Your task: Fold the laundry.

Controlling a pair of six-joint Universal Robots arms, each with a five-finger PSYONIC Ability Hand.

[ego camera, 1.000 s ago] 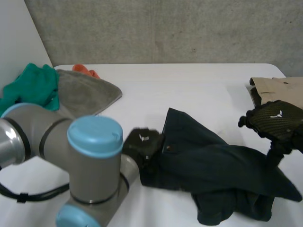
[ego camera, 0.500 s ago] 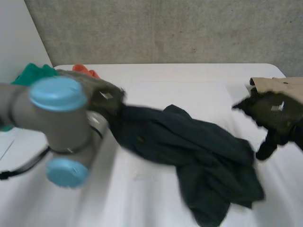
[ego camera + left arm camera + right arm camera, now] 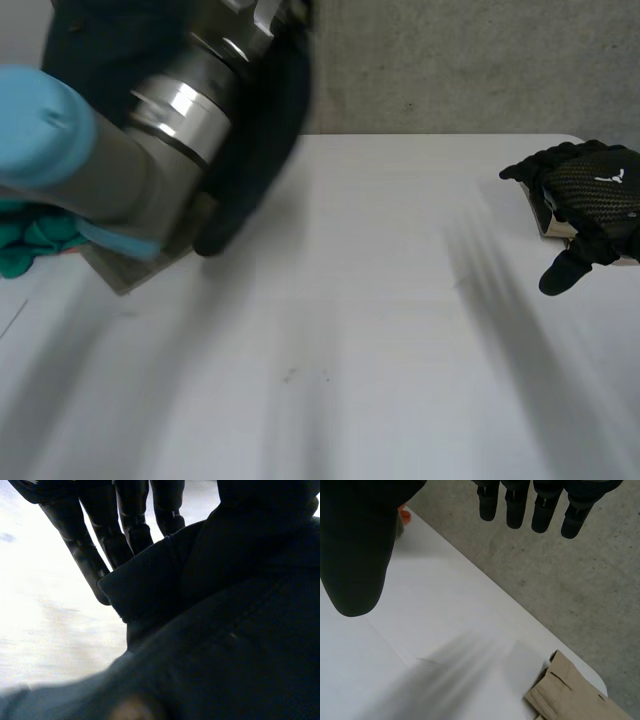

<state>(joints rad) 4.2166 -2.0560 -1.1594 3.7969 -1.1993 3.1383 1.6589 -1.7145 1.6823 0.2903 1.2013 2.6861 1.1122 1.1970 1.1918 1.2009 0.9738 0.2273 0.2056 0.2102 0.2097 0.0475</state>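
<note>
Worktop (image 3: 380, 350): white, bare across the middle from 6 to 12 o'clock in head view.

L arm (image 3: 110, 150): raised high at 10–11 o'clock, close to the head cam, blurred.

Dark garment (image 3: 262, 140): off the worktop, hanging from my left hand (image 3: 100, 540) up at 11 o'clock. In L wrist view a thick folded edge sits against my fingers (image 3: 125, 525) and the rest bulks under the palm. Fingers look fairly straight, and the thumb is buried in cloth. Since the garment rides up with the hand, I judge it pinched and held. The pinch itself isn't visible.

Handling (my read): heavy-ish woven cloth, prob. trousers, soft and floppy, not fragile. It'll swing and drape, and won't slip much. The seamed edge is the firmest place to hold. It needs a 2nd hold on the same edge, well apart from the first, to spread it flat.

Right hand (image 3: 590, 195): at 3 o'clock, fingers (image 3: 512, 505) extended, holding nothing, above the worktop edge.

Tan trousers (image 3: 570, 695): 3 o'clock, partly under the R hand, cut off by the frame.

Green cloth (image 3: 30, 245) and grey towel (image 3: 125, 270): 9 o'clock, mostly behind the L arm.

Orange item (image 3: 404, 516): a sliver, can't ID.

Hard to tell: garment outline, which end I hold, how low it hangs.
</note>
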